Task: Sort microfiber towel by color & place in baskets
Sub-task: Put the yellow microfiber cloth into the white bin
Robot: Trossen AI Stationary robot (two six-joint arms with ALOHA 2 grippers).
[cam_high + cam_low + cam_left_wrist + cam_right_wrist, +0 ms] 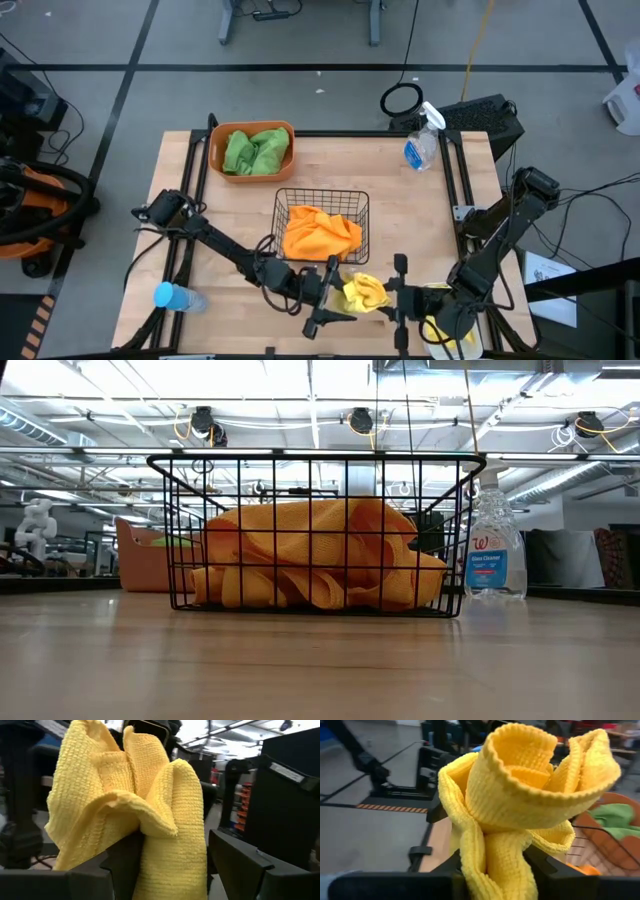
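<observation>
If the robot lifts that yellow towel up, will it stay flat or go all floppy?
Probably floppy: the yellow towel already folds and droops in soft curls where it hangs. It looks light, being thin, fuzzy cloth. Its nubbly weave likely keeps it from slipping easily.

Bare table (400,215) right of the wire basket (322,205) (spray bottle (421,145) beyond).

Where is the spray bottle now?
In the high view, the spray bottle stands at the table's far right corner, beyond the wire basket.
</observation>
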